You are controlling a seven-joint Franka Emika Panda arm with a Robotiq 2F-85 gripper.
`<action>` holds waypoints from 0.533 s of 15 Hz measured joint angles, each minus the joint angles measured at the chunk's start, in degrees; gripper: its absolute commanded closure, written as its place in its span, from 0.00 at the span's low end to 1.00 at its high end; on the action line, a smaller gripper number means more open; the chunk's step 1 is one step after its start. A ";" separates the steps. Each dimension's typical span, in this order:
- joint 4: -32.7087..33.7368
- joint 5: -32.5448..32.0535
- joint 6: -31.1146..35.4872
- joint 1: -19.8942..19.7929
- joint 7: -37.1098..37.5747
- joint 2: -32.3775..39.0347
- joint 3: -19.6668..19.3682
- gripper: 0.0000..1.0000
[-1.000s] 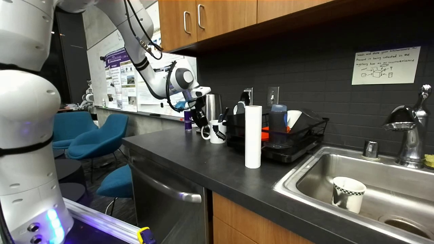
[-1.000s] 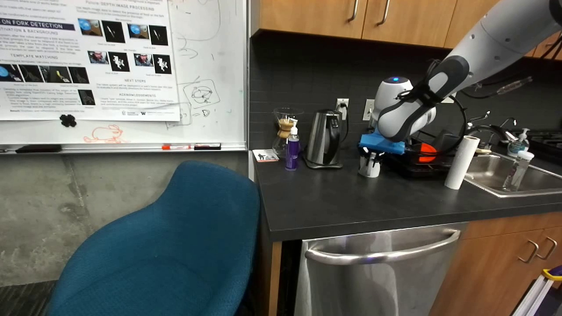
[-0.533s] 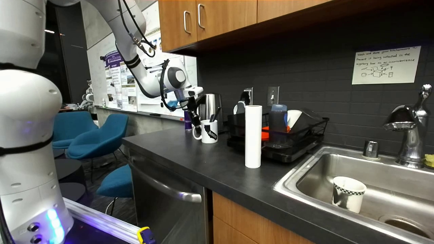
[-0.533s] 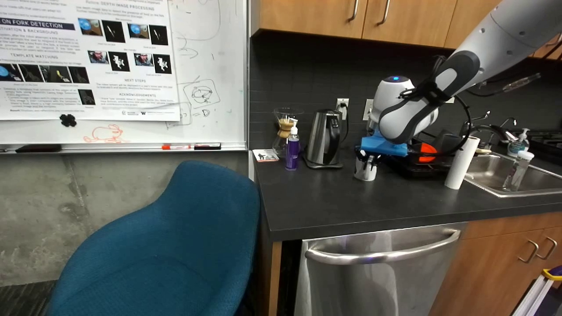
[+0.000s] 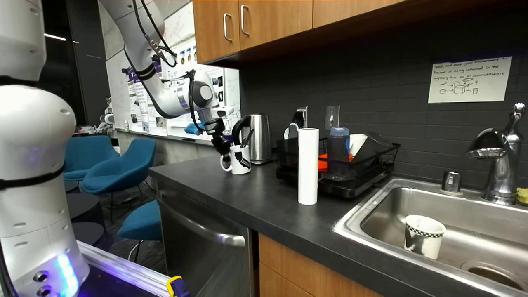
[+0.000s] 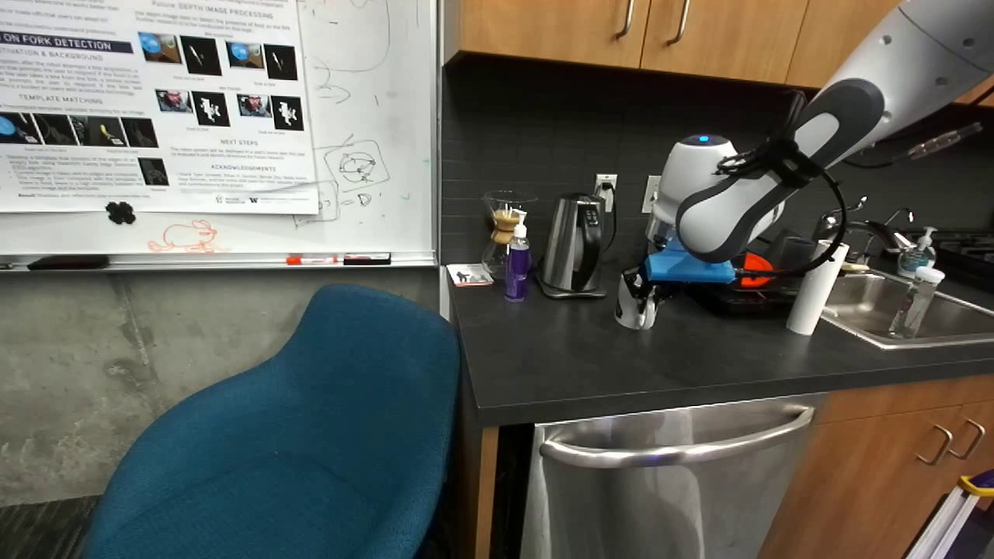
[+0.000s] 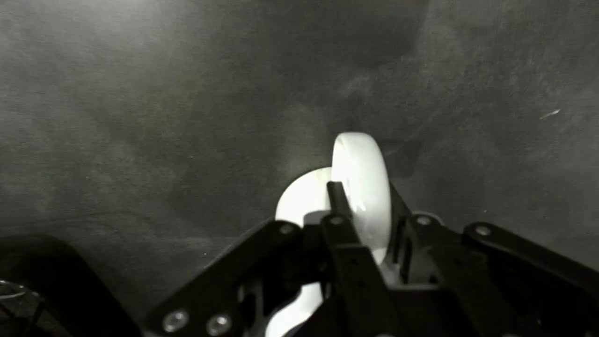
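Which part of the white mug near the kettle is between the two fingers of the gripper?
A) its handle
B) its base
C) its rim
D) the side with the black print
A: in the wrist view, the gripper has its fingers on both sides of the handle of the white mug.

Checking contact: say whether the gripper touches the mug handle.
Touching: the wrist view shows the gripper closed on the mug handle, one finger each side.
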 measured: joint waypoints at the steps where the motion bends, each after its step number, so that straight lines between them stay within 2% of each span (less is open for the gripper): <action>1: -0.73 -0.01 0.03 0.05 -1.60 -0.50 0.65 0.95; 8: -4.50 0.70 -0.01 0.71 -12.55 -2.61 5.44 0.95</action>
